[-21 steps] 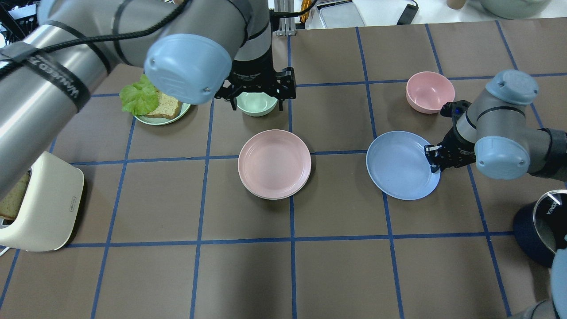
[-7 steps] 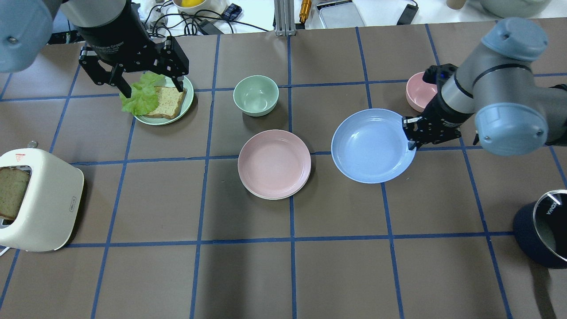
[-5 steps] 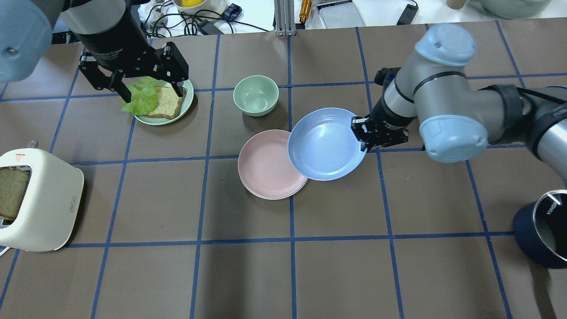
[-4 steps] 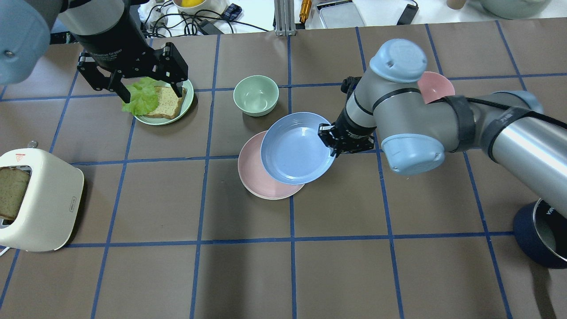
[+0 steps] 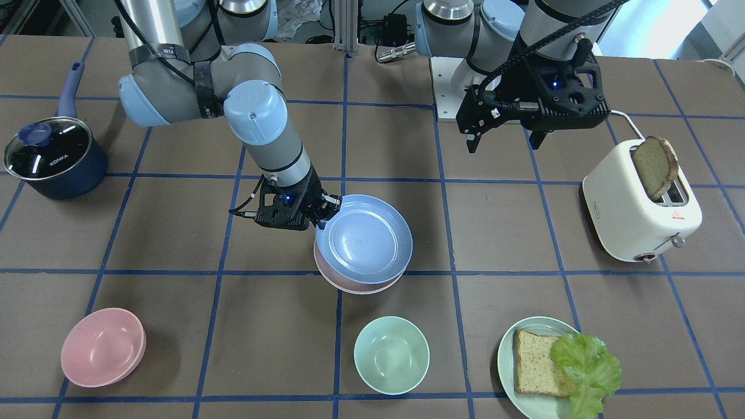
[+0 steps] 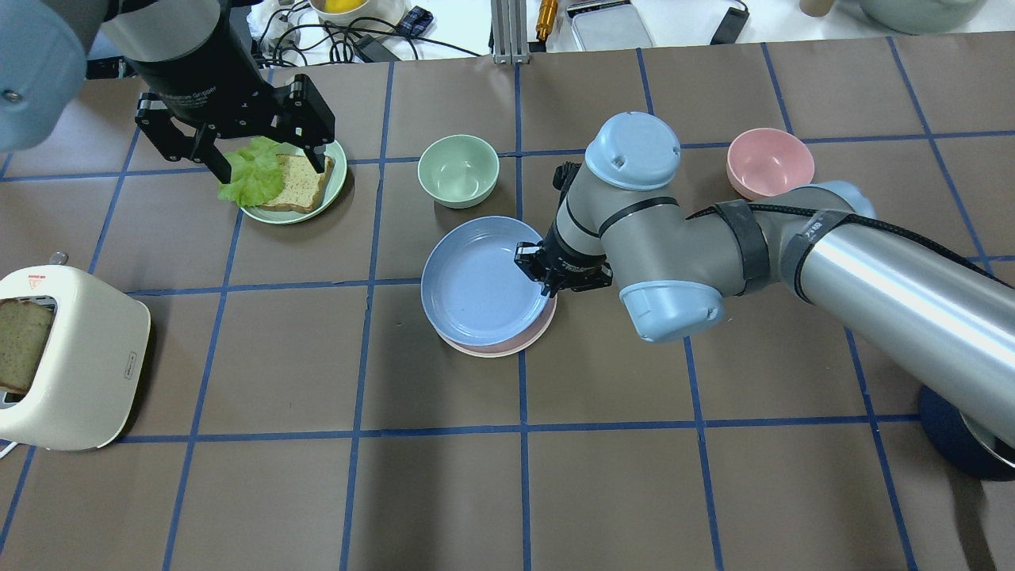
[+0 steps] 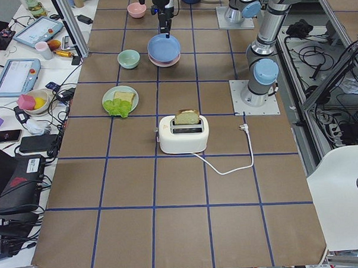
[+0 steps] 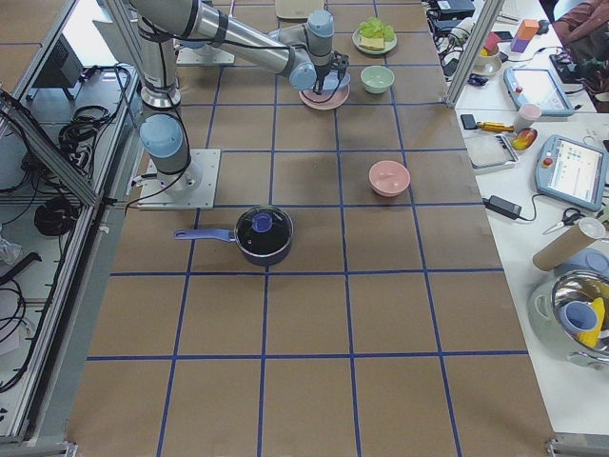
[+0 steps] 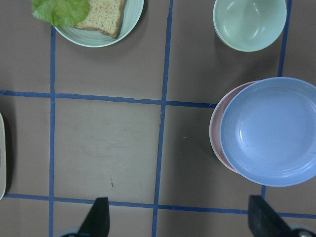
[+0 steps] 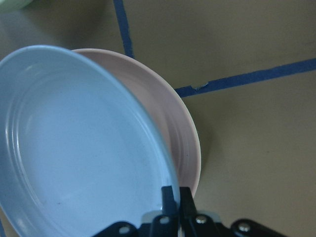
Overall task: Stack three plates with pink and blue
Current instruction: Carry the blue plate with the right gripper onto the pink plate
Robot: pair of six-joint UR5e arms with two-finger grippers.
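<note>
My right gripper (image 6: 547,281) is shut on the rim of the light blue plate (image 6: 476,281) and holds it tilted just over the pale pink plate (image 6: 515,345), nearly centred on it. The wrist view shows the fingertips (image 10: 170,195) pinching the blue rim (image 10: 74,148) above the pink plate (image 10: 168,118). My left gripper (image 6: 270,162) is open and empty, high over the bare table between the toaster and the pink plate.
A mint-green bowl (image 6: 458,170) stands just behind the stack. A pink bowl (image 6: 769,162) is at the back right. A mint plate (image 6: 337,170) with bread and lettuce, a toaster (image 6: 75,365) at the left, and a dark pot (image 5: 52,157) at the right.
My right gripper has carried the blue plate leftward from the table's right side to over the pink plate. My left arm has drawn back to over the bare table near the toaster.
</note>
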